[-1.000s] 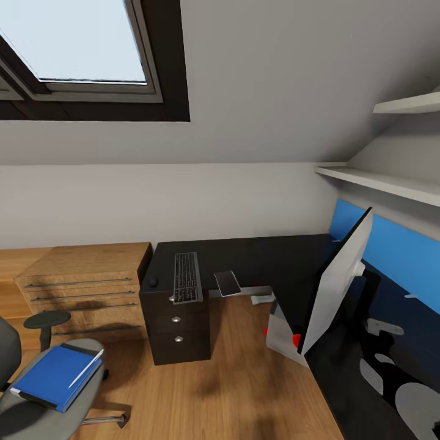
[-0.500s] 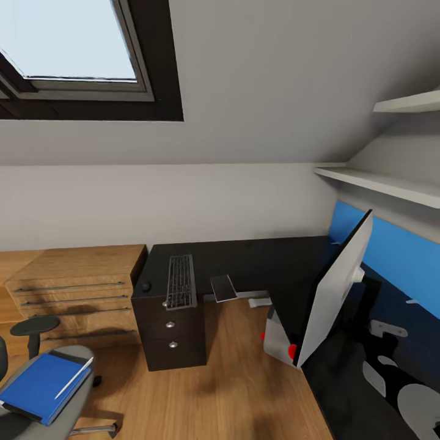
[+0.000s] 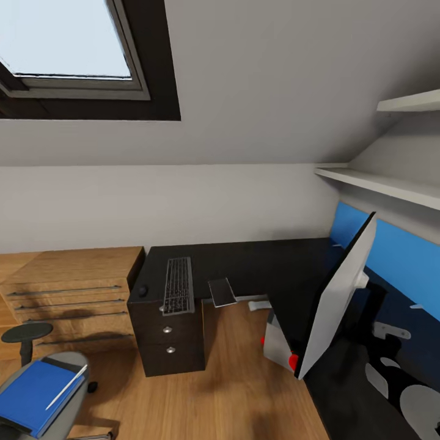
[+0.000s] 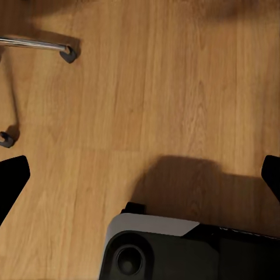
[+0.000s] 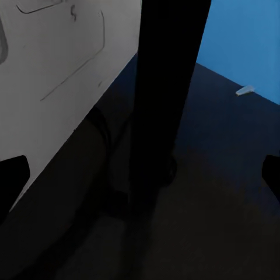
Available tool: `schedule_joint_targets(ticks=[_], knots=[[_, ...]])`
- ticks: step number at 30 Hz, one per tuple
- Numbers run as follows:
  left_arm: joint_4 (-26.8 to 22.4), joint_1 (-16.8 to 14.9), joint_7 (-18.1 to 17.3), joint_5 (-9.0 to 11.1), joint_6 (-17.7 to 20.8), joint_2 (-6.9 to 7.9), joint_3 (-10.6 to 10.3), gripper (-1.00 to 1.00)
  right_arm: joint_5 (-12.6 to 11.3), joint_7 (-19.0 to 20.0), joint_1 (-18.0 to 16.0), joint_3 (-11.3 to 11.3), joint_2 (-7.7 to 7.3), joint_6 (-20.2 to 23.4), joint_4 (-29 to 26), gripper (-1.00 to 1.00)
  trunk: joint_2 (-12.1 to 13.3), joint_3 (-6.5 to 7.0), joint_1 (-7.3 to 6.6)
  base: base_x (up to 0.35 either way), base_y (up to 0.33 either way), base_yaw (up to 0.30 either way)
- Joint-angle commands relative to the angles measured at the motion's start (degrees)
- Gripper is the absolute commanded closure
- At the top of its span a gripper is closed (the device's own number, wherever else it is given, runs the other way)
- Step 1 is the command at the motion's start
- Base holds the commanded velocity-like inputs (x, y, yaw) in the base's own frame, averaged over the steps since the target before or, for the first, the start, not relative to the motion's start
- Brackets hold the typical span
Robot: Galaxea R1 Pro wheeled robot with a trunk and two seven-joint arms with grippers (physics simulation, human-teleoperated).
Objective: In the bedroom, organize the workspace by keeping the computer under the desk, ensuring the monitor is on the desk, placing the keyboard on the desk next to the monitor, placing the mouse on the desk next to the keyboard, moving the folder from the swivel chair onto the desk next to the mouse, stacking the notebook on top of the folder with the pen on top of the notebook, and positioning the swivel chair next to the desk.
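**A:** Where does the folder [image 3: 32, 394] lie from the robot?

**B:** Low at the head view's left, flat on the swivel chair [image 3: 61, 366] seat, with the pen [image 3: 66, 387] lying slantwise across it. That is the robot's left side, so I judge the left arm the nearer one for a pickup.

**A:** And the desk [image 3: 263, 263]?

**B:** Ahead and to the right. The keyboard [image 3: 178, 285] runs lengthwise away from the camera over the drawer unit [image 3: 171, 342], the notebook [image 3: 222, 292] hangs at the desk edge just beside it, and the monitor [image 3: 336, 299] stands tilted at the right with the computer [image 3: 278, 342] low beside it.

**A:** The grippers?

**B:** The left gripper [image 4: 140, 175] hangs wide open over bare wooden floor [image 4: 175, 87], holding nothing; a chrome chair leg [image 4: 35, 46] shows near it. The right gripper [image 5: 140, 175] is spread wide too, empty, looking at the monitor's pale back and dark stand.

**A:** Anything different from a second ago?

**B:** The whole head picture has slid: the chair sits further towards the left edge now and the desk has shifted left with it. That reads as the camera moving, not the things.
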Motion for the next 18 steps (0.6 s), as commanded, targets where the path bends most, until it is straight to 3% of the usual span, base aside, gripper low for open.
schedule_joint_targets(ticks=[1, 18], knots=[[-0.07, 0.02, 0.25, 0.32, -0.10, 0.01, -0.16, -1.00, -0.26, -0.32, -0.04, 0.49, -0.04, -0.08, -0.01, -1.00, -0.08, -0.09, 0.04, 0.234, -0.096, 0.000], [-0.07, 0.03, 0.25, 0.34, -0.14, 0.10, -0.16, -1.00, -0.26, -0.32, -0.04, 0.49, -0.52, -0.11, 0.08, -1.00, -0.08, -0.09, 0.04, 0.132, -0.081, 0.000]])
